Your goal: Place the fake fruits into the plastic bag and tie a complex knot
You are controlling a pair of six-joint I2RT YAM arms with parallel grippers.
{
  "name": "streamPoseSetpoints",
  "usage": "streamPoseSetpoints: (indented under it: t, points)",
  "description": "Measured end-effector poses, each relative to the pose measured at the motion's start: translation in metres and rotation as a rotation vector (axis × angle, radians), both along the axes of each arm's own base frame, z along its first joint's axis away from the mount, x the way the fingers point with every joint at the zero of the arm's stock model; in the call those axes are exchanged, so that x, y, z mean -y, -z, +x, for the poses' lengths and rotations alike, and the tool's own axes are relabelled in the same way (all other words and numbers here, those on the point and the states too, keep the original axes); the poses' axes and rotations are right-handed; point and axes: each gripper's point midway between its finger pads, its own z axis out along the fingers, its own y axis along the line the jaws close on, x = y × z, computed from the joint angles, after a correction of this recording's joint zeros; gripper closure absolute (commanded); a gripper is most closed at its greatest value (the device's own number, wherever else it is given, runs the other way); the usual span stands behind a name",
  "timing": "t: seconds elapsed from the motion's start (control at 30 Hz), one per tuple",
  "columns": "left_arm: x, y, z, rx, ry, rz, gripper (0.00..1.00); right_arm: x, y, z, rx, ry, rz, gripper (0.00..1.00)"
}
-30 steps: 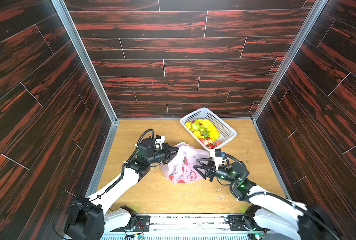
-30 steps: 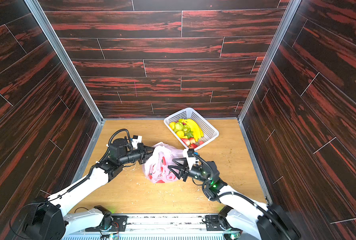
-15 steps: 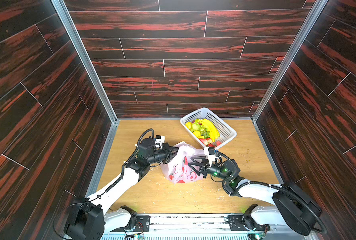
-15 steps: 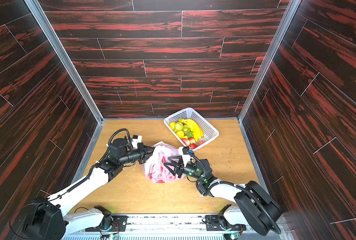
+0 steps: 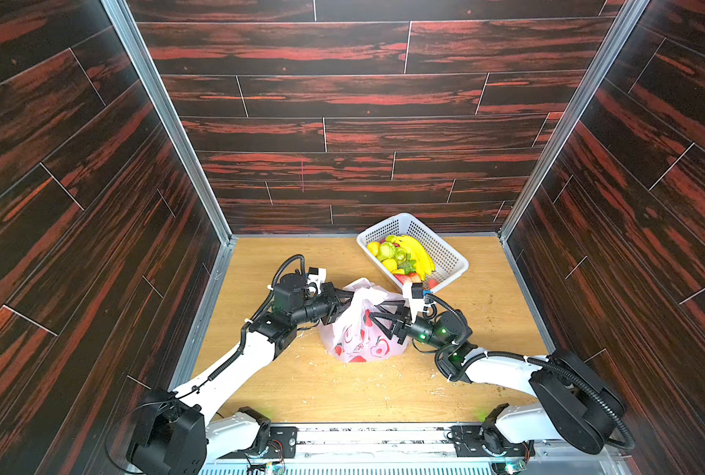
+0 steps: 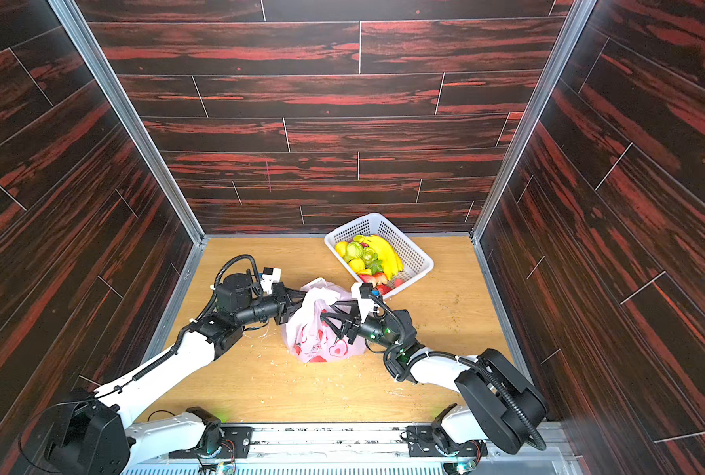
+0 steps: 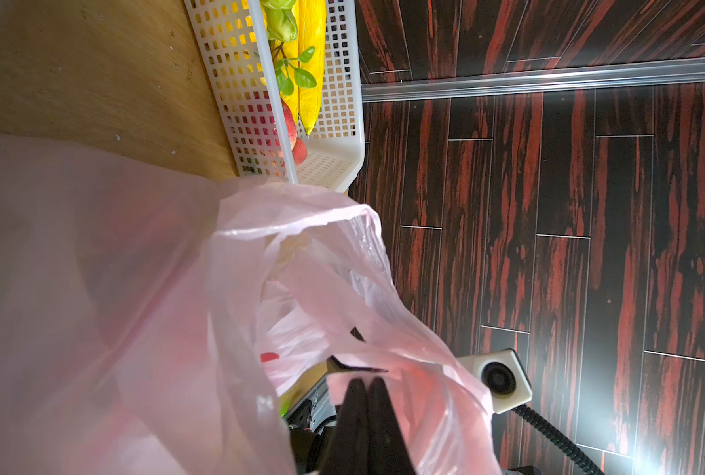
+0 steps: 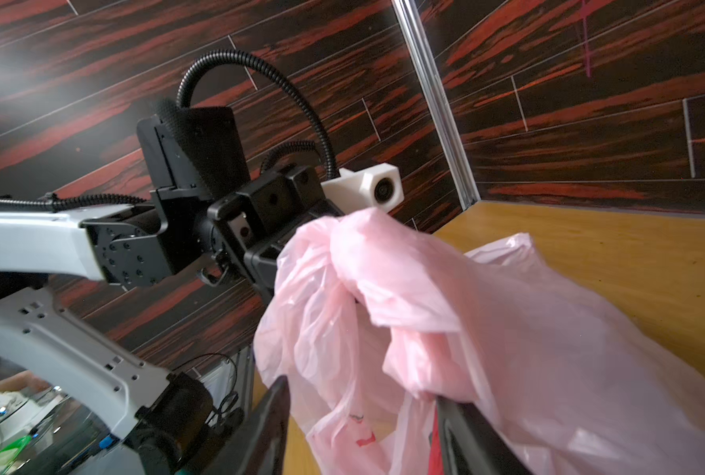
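Light wood-grain desk [image 5: 301,382], walled by dark red-streaked planks [image 5: 342,94]. Thin, crinkled pale-pink plastic bag [image 5: 359,333] slumps mid-desk. Left gripper [image 7: 365,380] pinches its film shut; right gripper [image 8: 361,399] stands half-wide astride loose film. Glossy fake fruits [image 5: 400,257] heap in the white perforated basket [image 5: 443,251] at the far edge.

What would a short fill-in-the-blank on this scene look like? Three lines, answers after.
1. The left gripper is ____ on the thin pale-pink plastic bag.
2. The right gripper is at the bag with its jaws ____.
3. The yellow plastic bananas lie in the ____ perforated plastic basket.

Missing words: shut; open; white.
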Motion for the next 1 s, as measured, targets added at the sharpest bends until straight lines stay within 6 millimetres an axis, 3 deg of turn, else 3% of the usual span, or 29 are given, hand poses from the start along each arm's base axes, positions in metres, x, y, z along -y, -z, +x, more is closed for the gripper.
streamPoseSetpoints:
  t: [0.17,0.43,0.67,0.8,1.0]
  points:
    - [0.0,0.0,0.0,0.0,0.0,0.0,1.0,-0.001,0.0,0.004,-0.002,0.015,0.001,0.44]
    - [0.0,0.0,0.0,0.004,0.0,0.002,1.0,-0.003,-0.01,0.009,0.017,0.024,0.017,0.59]
    - [0.0,0.0,0.001,0.008,-0.002,0.005,1.0,-0.002,-0.008,0.011,0.005,0.038,0.011,0.82]
    - [0.0,0.0,0.001,0.009,-0.001,0.007,1.0,-0.002,-0.007,0.013,0.001,0.043,0.004,1.0]
    - [-0.004,0.004,0.003,0.015,-0.015,0.028,1.0,-0.002,-0.001,0.015,-0.016,0.056,-0.016,1.0]
